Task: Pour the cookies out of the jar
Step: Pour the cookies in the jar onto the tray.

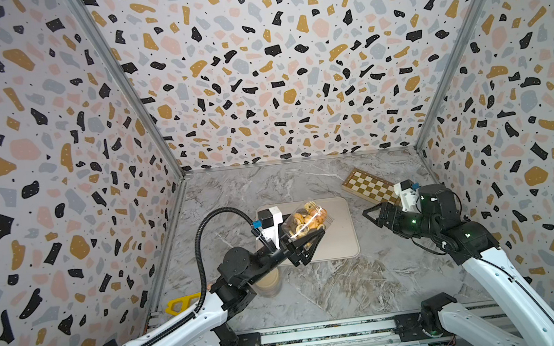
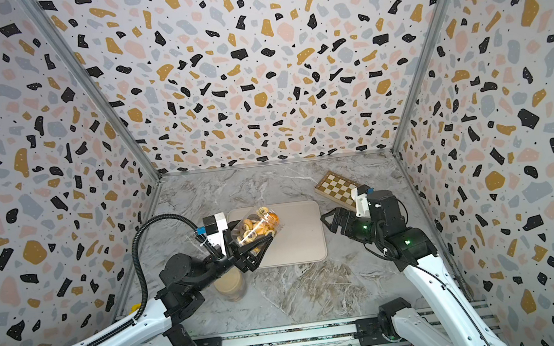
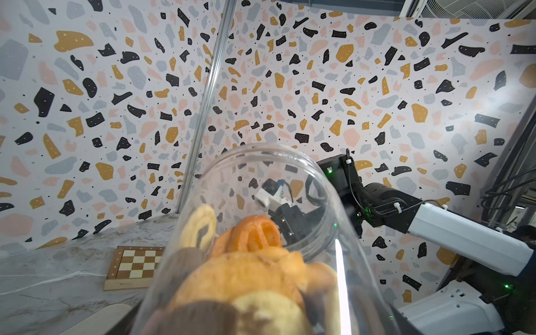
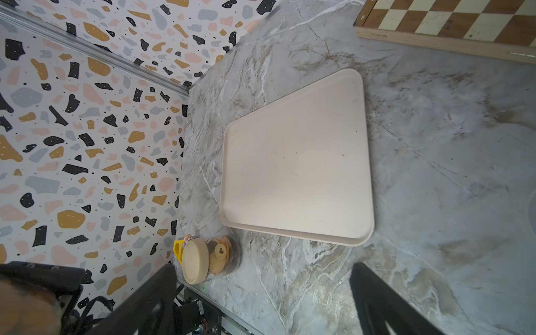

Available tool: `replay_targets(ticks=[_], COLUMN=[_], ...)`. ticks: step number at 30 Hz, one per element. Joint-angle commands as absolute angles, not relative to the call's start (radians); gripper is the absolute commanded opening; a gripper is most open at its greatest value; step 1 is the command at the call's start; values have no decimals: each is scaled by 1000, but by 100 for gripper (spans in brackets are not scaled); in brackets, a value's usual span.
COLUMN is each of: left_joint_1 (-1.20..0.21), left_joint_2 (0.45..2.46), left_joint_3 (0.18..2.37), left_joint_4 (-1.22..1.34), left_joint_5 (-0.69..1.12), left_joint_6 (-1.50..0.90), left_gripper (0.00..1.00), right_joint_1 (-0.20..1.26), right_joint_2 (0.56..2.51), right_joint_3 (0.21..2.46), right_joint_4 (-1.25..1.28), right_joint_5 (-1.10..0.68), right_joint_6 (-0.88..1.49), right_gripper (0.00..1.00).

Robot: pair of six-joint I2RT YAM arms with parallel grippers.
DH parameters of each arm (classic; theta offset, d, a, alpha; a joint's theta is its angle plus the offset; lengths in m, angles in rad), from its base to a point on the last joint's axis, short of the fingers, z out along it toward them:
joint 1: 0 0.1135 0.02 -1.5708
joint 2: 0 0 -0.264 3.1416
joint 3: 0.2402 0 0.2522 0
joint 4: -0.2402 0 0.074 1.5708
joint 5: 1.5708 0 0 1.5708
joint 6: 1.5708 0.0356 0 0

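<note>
I hold the open jar (image 1: 306, 217) tilted above the tray (image 1: 343, 241), left tool (image 1: 306, 236) pinching its body, all cookies (image 1: 304, 223) inside. The right tool (image 1: 371, 218) hangs spread, empty. Pouring is barely begun; next, I judge, dip the mouth lower.

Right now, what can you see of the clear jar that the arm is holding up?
The jar is a round, clear, plastic-looking tub, lid off, wide mouth open. The left gripper clamps its lower body and holds it tilted in the air over the beige tray. The cookies are heaped inside; none lie on the tray.
</note>
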State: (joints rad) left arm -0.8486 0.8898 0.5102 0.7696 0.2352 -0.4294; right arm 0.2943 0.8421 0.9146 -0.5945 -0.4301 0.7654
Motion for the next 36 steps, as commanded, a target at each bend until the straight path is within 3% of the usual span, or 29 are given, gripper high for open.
replay_targets(ticks=[1, 6, 11, 36], left_joint_1=[-780, -601, -583, -573], left_joint_2=[861, 894, 963, 1365], left_joint_3=[499, 507, 543, 612], left_joint_4=[820, 900, 851, 1079], left_joint_5=[313, 558, 674, 744], left_joint_6=[-422, -544, -535, -509], left_gripper=[0, 0, 0, 0], right_joint_1=[291, 291, 285, 183], right_joint_2=[824, 808, 802, 796], right_joint_3=[916, 890, 887, 913], right_joint_4=[-626, -635, -648, -720], right_joint_5=[-447, -441, -427, -474], right_joint_6=[739, 730, 721, 644], right_gripper=[95, 95, 95, 96])
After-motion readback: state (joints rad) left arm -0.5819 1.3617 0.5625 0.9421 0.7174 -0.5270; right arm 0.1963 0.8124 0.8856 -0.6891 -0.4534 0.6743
